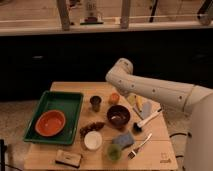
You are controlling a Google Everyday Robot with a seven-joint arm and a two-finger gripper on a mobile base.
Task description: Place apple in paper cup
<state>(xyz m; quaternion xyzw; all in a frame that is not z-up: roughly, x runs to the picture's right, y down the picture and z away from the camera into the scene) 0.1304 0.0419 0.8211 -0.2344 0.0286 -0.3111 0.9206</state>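
Inspection finding: the end effector (pixel 120 91) is hanging at the far middle of the counter (pixel 162 142), just above and slightly behind the apple (pixel 114 98). Its state, released or clenched, cannot be told because the wrist is covering it. The apple is resting on the counter between the dark olive cup (pixel 95 103) on one side and the banana (pixel 136 101) on the other, just behind the dark brown bowl (pixel 118 116). It does not appear to be lifted yet. The paper cup (pixel 93 140) is standing upright near the front edge, well apart from the apple, with the green cup (pixel 114 151) just beside it and a brown clump (pixel 91 128) just behind it. Judgement: the step in hand is the grasp of the apple. To do it well, the end effector should be coming straight down, centred on the fruit and closing across its widest part, since a round fruit may roll toward the bowl or the olive cup if it is nudged off centre. The lift should be clearing the brown bowl's rim before travelling forward. The apple looks nearly as wide as the cup mouth, so alignment needs to be exact and the release low. A light cup is likely to tip if it is struck on the rim.
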